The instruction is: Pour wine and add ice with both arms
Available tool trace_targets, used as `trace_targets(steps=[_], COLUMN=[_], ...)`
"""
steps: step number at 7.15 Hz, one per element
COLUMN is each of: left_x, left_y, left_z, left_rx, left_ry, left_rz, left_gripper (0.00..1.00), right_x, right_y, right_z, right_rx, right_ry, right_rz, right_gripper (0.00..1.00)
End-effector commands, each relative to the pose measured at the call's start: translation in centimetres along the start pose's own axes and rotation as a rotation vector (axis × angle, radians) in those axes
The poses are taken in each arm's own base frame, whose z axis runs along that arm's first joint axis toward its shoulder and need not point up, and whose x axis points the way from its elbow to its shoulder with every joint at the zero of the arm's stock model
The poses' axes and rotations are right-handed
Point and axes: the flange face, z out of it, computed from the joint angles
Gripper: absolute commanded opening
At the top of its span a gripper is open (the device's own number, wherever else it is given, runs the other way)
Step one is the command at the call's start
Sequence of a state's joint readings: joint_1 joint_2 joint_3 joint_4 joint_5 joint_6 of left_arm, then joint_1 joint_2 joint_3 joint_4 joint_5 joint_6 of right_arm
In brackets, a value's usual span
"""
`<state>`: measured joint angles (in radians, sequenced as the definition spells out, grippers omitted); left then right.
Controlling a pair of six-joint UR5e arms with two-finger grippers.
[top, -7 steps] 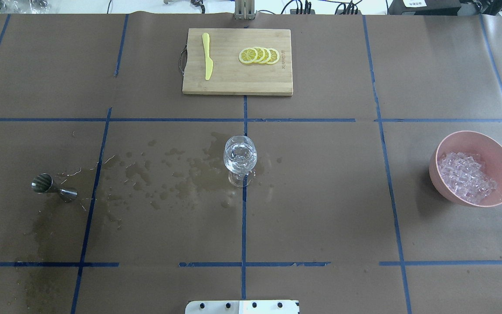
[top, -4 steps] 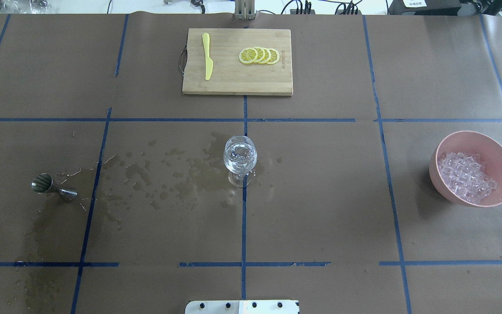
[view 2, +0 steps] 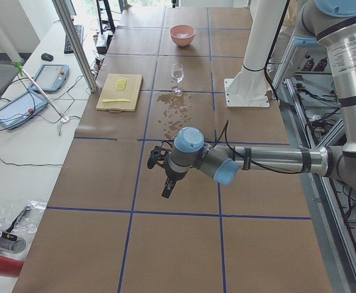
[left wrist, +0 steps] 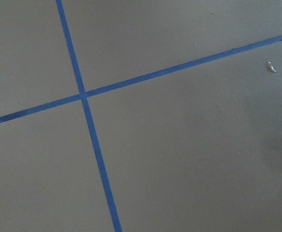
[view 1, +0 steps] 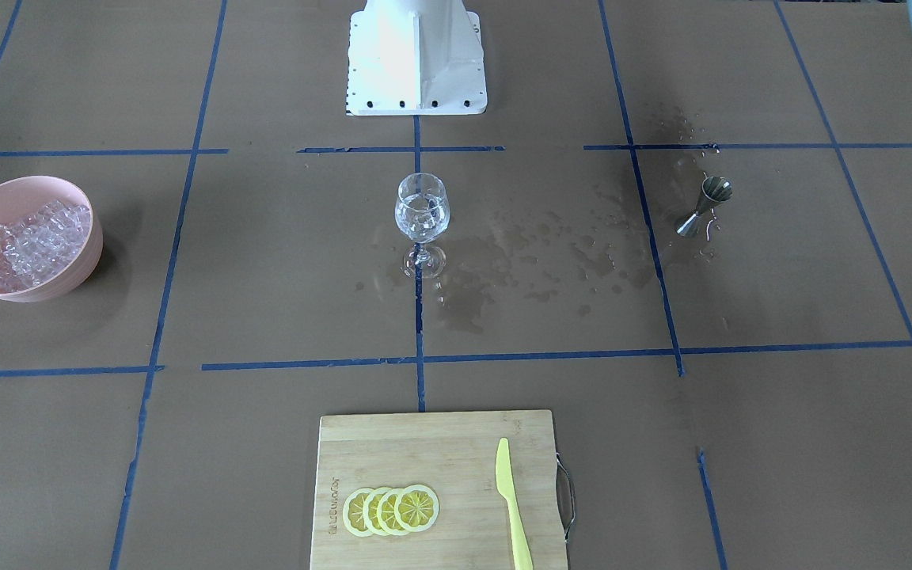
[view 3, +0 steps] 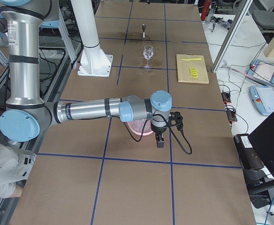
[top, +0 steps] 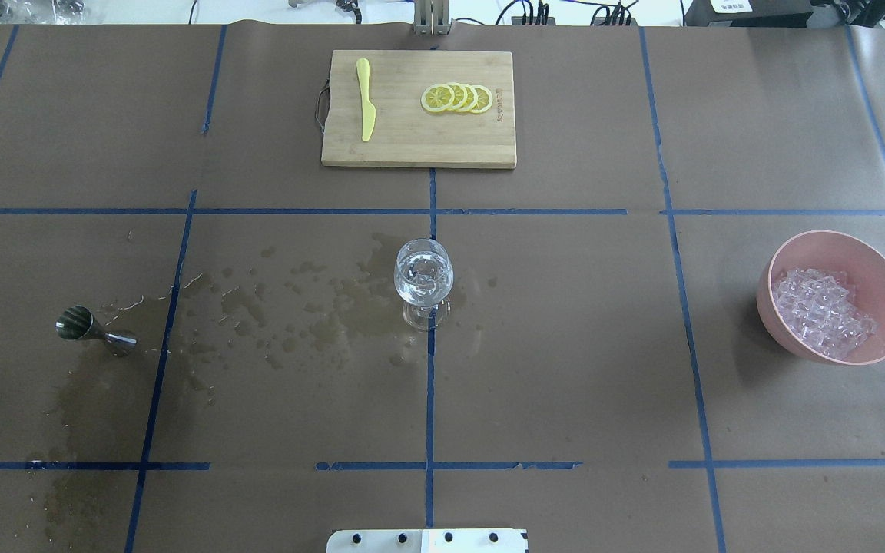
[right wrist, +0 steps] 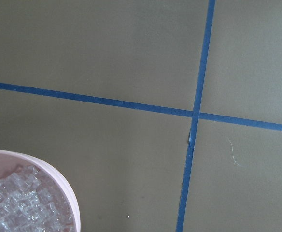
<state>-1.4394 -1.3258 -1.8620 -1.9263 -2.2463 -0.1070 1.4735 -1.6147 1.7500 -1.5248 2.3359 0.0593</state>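
Judging by the table, the pour looked done: the glass (top: pixel 424 275) stood upright at the centre, holding the wine (top: pixel 422 287), a shallow pool of clear liquid. Whether any cubes sat in it could not be told; the glints inside might have been only liquid. The jigger (top: pixel 94 331) stood at 9 o'clock, well apart from the glass, with wet blotches (top: pixel 296 307) across the paper between them, so some liquid had missed. The ice (top: pixel 820 311) lay heaped in the bowl (top: pixel 882 270) at 3 o'clock, also well apart from the glass, and by appearances the ice step was wholly or largely left.

The left gripper (view 2: pixel 167 189) hung above bare paper out past the jigger, beyond 9 o'clock. The right gripper (view 3: pixel 159 140) hung just beside the bowl, beyond 3 o'clock. Neither seemed to hold anything, though whether either jaw pair was parted could not be told.

For room, the lane from bowl to glass held nothing but paper and tape lines. The board (top: pixel 412 150) at 12 o'clock carried the knife (top: pixel 366 100) and lemon slices (top: pixel 458 98), well off that lane. The base (top: pixel 427 540) sat at 6 o'clock. The bowl's tall rim and the tippy stemmed glass looked like the edges to mind.
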Motion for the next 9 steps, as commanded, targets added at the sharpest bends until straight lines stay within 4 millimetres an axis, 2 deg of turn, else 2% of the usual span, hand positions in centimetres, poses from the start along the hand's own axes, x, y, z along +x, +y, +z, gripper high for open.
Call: trace_targets(steps=[1,2,3,4,5,6,7,9], left_x=[-5.8,-5.6,-5.3,-4.9,-4.5,-4.9,-4.1,-3.9], left_y=[-3.8,-2.3,-1.9,-2.1,-2.7,-2.4,-3.4,-3.3], left_z=[-6.3,-5.4,-4.9,-3.7,-3.3,-0.5,0.2,0.2], left_rx=[-0.112,-0.126,-0.129,-0.145,-0.097,-0.144,-0.158,-0.164], left_ry=[-0.035,0.037,0.080,0.092,0.108,0.113,0.113,0.116], left_rz=[-0.113,-0.140,-0.148,-0.129,-0.073,-0.069,-0.049,-0.049], left_gripper=[1.00,1.00,1.00,1.00,1.00,1.00,1.00,1.00], right_x=[0.2,0.4,0.5,0.6,0.4,0.3,0.2,0.2], right_y=[0.6,0.7,0.8,1.1,1.1,1.1,0.9,1.1], right_z=[0.2,0.0,-0.2,0.0,0.0,-0.1,-0.4,-0.4], right_rx=[-0.007,-0.003,0.000,-0.004,-0.006,-0.003,0.004,0.003], right_ry=[-0.015,-0.020,-0.021,-0.033,-0.062,-0.064,-0.064,-0.064], right_rz=[0.007,0.011,0.014,0.020,0.021,0.019,0.016,0.017], right_gripper=[1.00,1.00,1.00,1.00,1.00,1.00,1.00,1.00])
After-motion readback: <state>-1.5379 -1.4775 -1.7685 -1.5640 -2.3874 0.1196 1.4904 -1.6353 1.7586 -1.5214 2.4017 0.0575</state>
